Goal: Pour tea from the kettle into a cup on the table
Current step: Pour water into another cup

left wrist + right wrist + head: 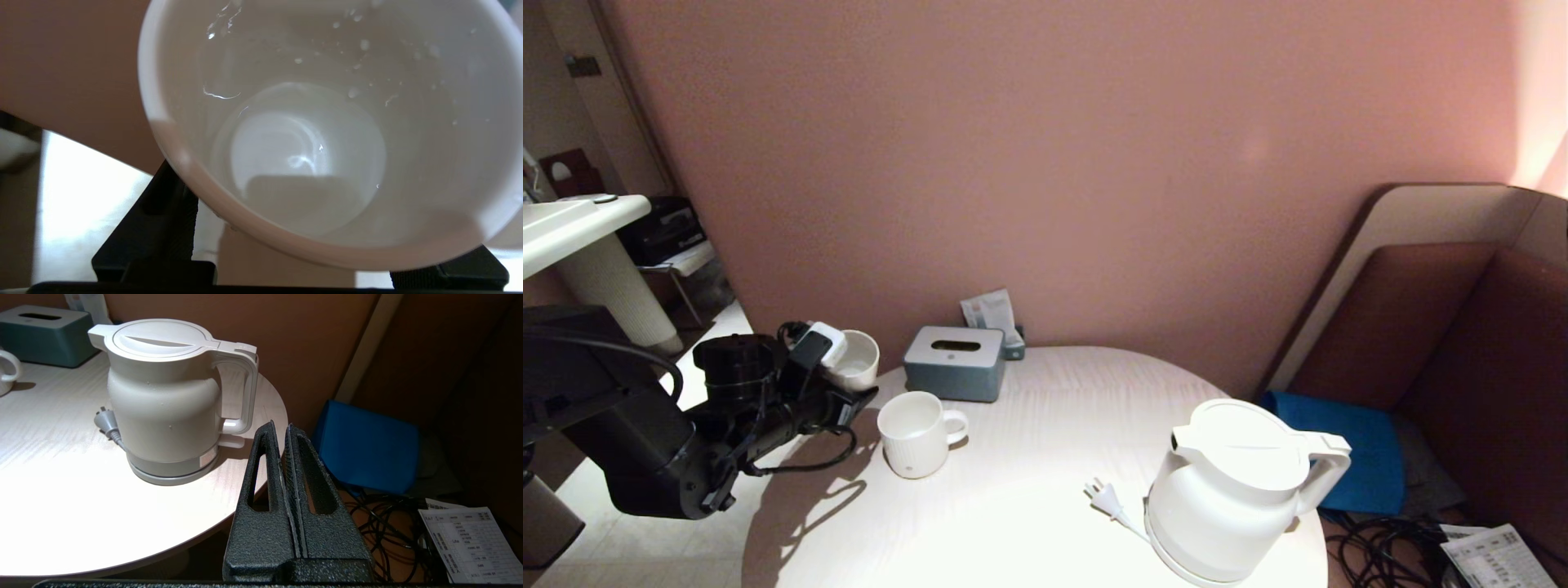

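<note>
The white kettle [1233, 498] stands on its base at the near right of the round white table [1029, 457], handle turned right, lid closed. Its plug [1104, 496] lies on the tabletop beside it. My left gripper [843, 371] is shut on the plain white cup [859, 359] at the table's far left edge. In the left wrist view the cup [310, 134] fills the picture between black fingers [159, 228], with droplets on its inner wall. My right gripper [280, 426] is shut on nothing, low beside the table edge, just right of the kettle [163, 396] handle.
A white ribbed mug [919, 433] with a handle stands on the table's left part. A grey tissue box [954, 363] sits at the back. A blue cushion [1347, 449], a brown bench, cables [1380, 555] and papers [470, 543] lie right of the table.
</note>
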Tool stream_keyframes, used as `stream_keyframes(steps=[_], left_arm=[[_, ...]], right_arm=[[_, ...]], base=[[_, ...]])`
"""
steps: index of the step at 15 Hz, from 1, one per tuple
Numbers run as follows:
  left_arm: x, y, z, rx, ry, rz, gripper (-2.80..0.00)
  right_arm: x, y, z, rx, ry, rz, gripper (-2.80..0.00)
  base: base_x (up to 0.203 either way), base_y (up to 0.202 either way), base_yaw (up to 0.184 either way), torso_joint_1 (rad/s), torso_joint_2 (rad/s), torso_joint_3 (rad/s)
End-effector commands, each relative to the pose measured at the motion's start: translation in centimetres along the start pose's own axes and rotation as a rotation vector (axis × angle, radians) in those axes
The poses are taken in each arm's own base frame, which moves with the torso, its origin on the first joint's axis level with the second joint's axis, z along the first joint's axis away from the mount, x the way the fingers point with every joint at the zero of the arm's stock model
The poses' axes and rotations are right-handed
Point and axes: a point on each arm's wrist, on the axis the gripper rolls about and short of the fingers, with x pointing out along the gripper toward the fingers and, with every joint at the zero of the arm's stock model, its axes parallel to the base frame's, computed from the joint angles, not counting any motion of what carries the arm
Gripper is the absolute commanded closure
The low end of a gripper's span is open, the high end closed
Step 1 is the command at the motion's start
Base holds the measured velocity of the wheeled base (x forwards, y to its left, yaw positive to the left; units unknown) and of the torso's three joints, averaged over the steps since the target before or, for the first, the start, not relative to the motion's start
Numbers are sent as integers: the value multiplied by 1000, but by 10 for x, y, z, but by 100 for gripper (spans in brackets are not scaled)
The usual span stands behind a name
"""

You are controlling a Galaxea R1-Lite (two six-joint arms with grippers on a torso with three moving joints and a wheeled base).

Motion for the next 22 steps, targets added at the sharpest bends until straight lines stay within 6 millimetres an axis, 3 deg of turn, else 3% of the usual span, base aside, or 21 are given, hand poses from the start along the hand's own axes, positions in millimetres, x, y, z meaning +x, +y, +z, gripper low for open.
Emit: stream_keyframes(steps=[1, 11, 19, 22], left_arm=[[0, 1, 4, 34, -16, 11, 0], [8, 4, 3, 172, 10, 77, 0], [22, -5, -18, 210, 85, 82, 0], [24, -3, -15, 232, 84, 107, 0]], right_arm=[[0, 0, 0, -1, 0, 1, 0], [0, 0, 0, -1, 1, 1, 0], [0, 0, 0, -1, 2, 1, 0], [0, 0, 0, -1, 1, 1, 0]], base=[[0, 0, 0, 0, 0, 0], [0, 0, 0, 0, 0, 0], [0, 0, 0, 0, 0, 0], [0, 0, 0, 0, 0, 0]])
